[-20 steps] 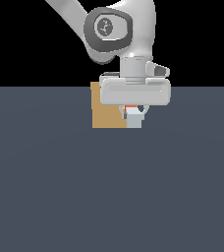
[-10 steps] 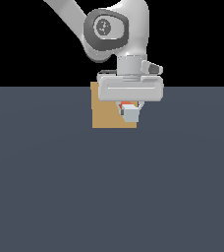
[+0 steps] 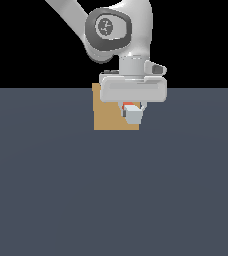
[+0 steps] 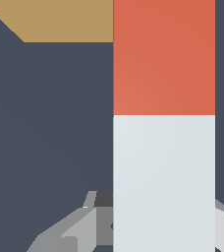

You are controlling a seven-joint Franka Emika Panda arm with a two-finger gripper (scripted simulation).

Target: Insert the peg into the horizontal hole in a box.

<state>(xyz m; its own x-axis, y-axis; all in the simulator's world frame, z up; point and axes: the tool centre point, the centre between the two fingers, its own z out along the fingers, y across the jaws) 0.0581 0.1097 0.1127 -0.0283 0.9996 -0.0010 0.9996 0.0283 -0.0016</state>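
My gripper (image 3: 132, 113) hangs in front of the tan box (image 3: 107, 118), over the box's side on the exterior view's right, and is shut on the peg (image 3: 133, 116). In the exterior view the peg shows end-on: a pale grey square face with a sliver of red-orange above it. The wrist view shows the peg (image 4: 163, 147) lengthwise, its red-orange end pointing toward the box (image 4: 67, 20), with grey fingers (image 4: 72, 230) at the pale part. The horizontal hole is hidden behind the gripper and the peg.
The box stands on a flat dark blue-grey floor (image 3: 111, 200). The white arm (image 3: 116, 30) reaches down from above, behind the gripper. A black background lies beyond the floor's far edge.
The gripper with the peg has shifted slightly toward the exterior view's left and a little higher in the picture, closer to the box. The box has not moved.
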